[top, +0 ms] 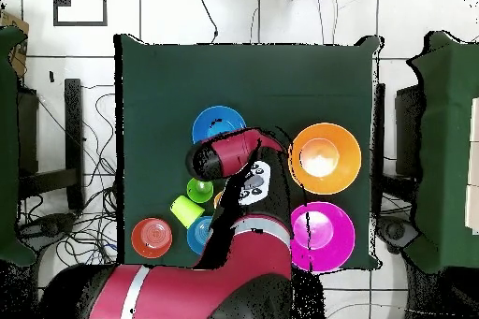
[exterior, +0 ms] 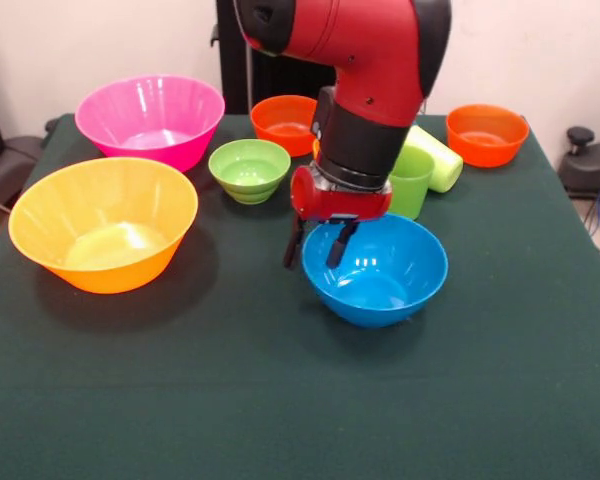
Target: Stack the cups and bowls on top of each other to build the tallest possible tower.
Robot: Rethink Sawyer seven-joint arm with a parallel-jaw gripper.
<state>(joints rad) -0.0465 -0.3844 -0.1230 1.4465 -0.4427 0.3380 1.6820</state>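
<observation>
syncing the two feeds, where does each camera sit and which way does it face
Front view: across the table, facing the robot; shows the red arm coming down from above, its claw open over the blue bowl's rim.
Overhead view: above the table, looking straight down, robot's base at the bottom; shows the arm over the bowls.
Shared: blue bowl, yellow-orange bowl, pink bowl, turned half round between the views.
</observation>
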